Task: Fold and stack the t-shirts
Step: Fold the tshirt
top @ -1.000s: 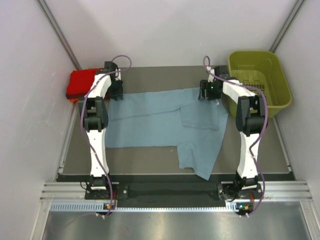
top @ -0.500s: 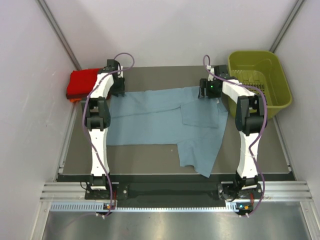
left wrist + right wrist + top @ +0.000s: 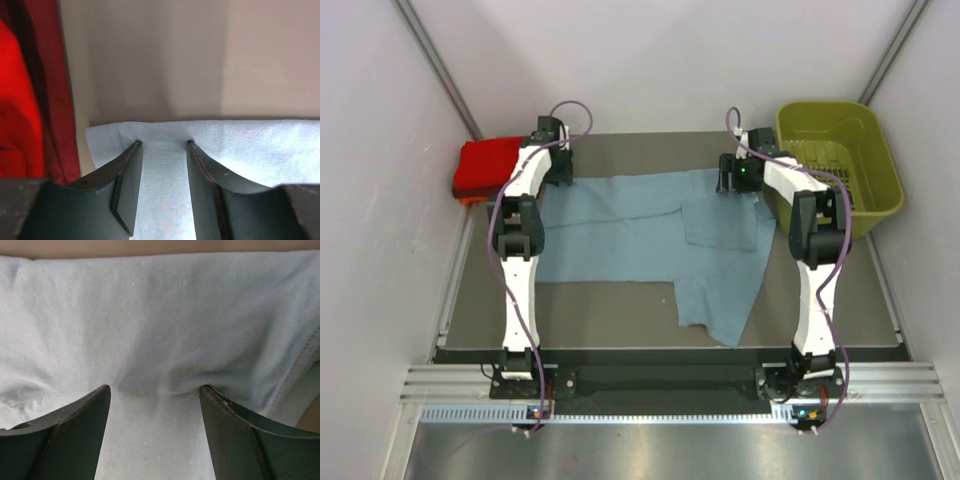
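The grey-blue t-shirt (image 3: pixel 640 230) lies spread flat on the table, one sleeve folded in over its right half and a flap hanging toward the near edge. My left gripper (image 3: pixel 556 172) stands on its far left corner; in the left wrist view the jaws (image 3: pixel 163 144) are apart with flat cloth (image 3: pixel 165 200) between them. My right gripper (image 3: pixel 738 182) is at the far right edge, open (image 3: pixel 154 388), its tips pressing the cloth (image 3: pixel 155 315) into a small ridge. A folded stack of t-shirts, bright red (image 3: pixel 485 165) over dark red (image 3: pixel 52 90), sits at the back left.
An olive-green basket (image 3: pixel 886 175) stands at the back right, close to my right arm. The dark table (image 3: pixel 600 305) is boxed in by pale walls on three sides. The red stack lies just left of my left gripper.
Both grippers have moved toward the back wall, and the shirt's far edge has slid back with them, pulling it flatter. Both sets of jaws have widened slightly.
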`<state>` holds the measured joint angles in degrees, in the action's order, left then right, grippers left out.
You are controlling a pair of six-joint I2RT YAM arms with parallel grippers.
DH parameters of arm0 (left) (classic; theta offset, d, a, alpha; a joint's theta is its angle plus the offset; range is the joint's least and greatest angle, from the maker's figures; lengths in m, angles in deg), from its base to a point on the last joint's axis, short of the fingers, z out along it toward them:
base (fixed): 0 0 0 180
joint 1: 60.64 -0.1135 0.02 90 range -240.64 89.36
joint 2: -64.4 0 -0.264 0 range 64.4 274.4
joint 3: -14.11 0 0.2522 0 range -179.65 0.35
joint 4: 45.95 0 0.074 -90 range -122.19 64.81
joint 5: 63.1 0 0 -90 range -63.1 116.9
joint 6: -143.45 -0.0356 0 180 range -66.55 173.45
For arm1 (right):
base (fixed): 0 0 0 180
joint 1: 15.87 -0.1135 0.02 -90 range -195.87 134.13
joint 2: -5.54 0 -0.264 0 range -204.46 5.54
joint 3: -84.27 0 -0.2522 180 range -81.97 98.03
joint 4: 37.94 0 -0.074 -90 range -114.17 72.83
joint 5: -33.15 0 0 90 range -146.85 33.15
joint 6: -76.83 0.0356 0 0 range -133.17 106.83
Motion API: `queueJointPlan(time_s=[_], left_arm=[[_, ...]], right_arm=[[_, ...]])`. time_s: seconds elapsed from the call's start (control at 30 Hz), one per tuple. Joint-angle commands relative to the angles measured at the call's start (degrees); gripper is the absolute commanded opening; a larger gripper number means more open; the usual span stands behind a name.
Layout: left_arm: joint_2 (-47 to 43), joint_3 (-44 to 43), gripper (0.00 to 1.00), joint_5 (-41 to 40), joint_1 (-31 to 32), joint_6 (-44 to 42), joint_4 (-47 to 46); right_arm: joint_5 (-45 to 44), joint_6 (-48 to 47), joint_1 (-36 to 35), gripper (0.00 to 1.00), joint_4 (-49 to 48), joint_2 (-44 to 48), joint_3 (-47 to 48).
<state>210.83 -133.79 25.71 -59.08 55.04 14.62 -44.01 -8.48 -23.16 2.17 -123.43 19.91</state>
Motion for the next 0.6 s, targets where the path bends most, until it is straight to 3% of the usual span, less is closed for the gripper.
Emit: queueJointPlan(time_s=[0.0, 0.07, 0.13, 0.2, 0.37, 0.57], left_arm=[[4.0, 1.4, 0.46, -3.1, 0.4, 0.7, -3.6], [-1.4, 3.7, 0.47, -4.9, 0.4, 1.3, -3.2], [-6.7, 6.6, 0.66, -5.7, 0.5, 2.1, -2.9], [-15.4, 11.8, 0.77, -5.3, 0.5, 2.9, -2.5], [-34.1, 26.3, 0.78, -3.7, 0.5, 4.1, -1.7], [-47.1, 44.5, 0.72, -3.1, -0.1, 5.3, -1.9]], right_arm=[[-1.5, -1.3, 0.8, 0.73, -1.9, 0.0, 3.1], [-0.4, -2.7, 0.5, 0.79, -1.0, 2.6, 2.5], [0.3, -3.8, 0.3, 0.84, -0.7, 7.9, 1.0], [0.5, -6.5, 0.0, 0.98, 0.3, 14.4, -2.1], [-0.3, -16.3, -2.4, 1.0, 3.4, 28.0, -13.3], [-0.5, -35.2, -10.2, 0.95, 16.2, 39.7, -26.4]])
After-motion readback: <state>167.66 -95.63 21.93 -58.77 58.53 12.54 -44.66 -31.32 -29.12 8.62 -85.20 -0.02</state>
